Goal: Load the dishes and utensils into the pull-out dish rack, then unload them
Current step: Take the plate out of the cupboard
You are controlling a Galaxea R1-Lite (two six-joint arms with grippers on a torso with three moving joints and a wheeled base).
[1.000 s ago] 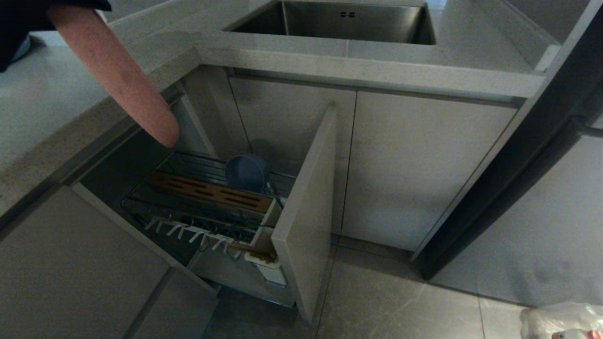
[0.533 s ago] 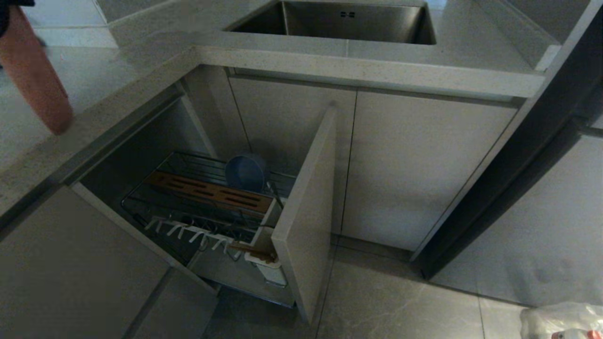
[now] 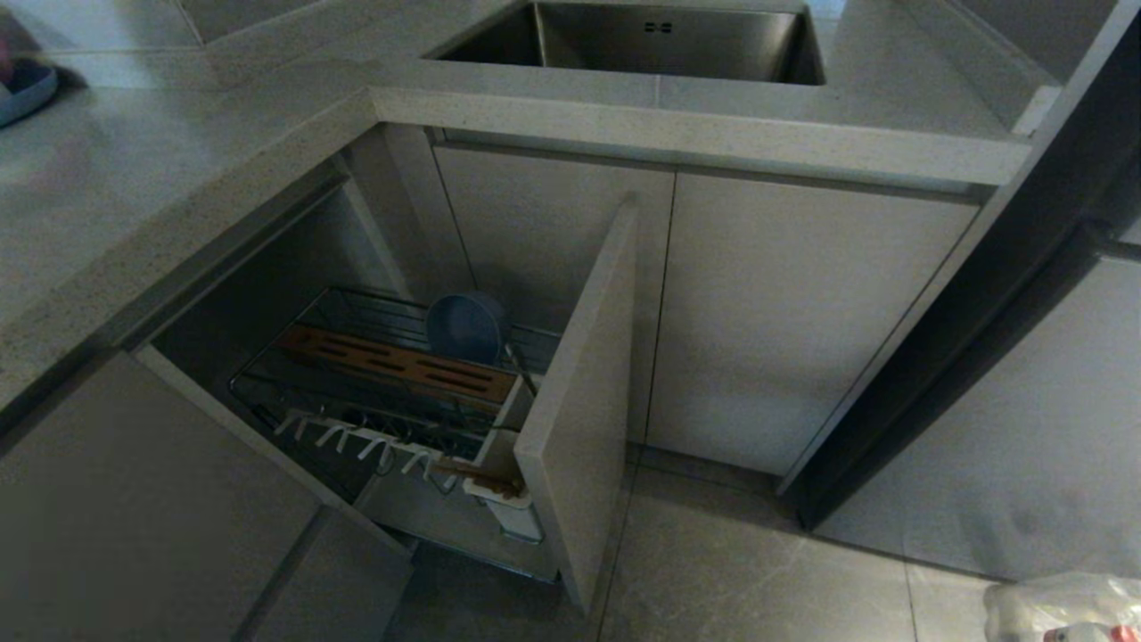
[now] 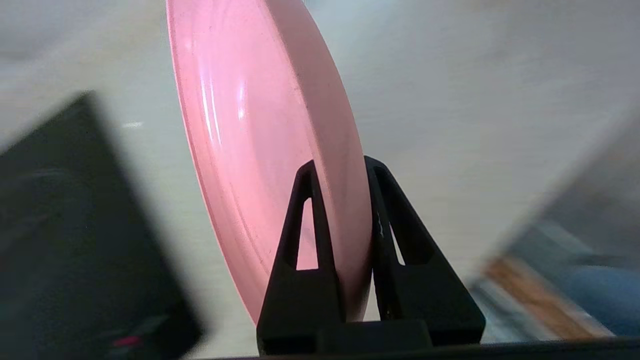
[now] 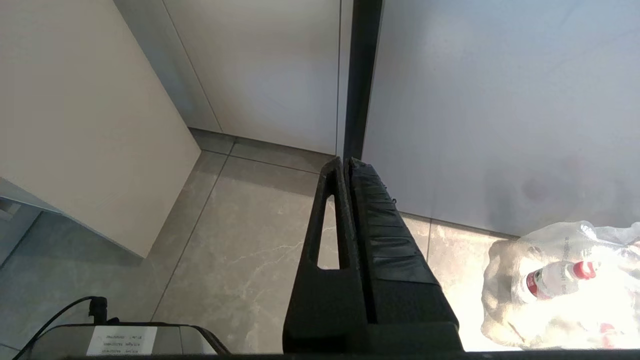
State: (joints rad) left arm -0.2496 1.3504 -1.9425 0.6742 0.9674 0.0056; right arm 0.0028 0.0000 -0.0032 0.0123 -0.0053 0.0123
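The pull-out dish rack (image 3: 267, 379) stands drawn out of the corner cabinet, its beige door front (image 3: 579, 401) toward the floor. The blue-grey bowl (image 3: 463, 325) leans on edge behind the wooden strip (image 3: 392, 361). The chopsticks (image 3: 477, 471) lie across the white utensil cup (image 3: 515, 517). In the left wrist view my left gripper (image 4: 340, 161) is shut on the rim of the salmon-pink plate (image 4: 250, 125), which it holds on edge over the pale counter; the rack shows blurred at one side. Neither the arm nor the plate shows in the head view. My right gripper (image 5: 346, 160) hangs shut and empty over the floor.
The grey counter (image 3: 134, 178) runs along the left, with a blue dish (image 3: 22, 89) at its far corner. The steel sink (image 3: 660, 45) lies behind. A plastic bag of bottles (image 3: 1061, 606) sits on the floor tiles at the right.
The pink plate, which hung above the rack's back left corner, has swung away left over the counter and out of the head view. The rack and its contents have not moved.
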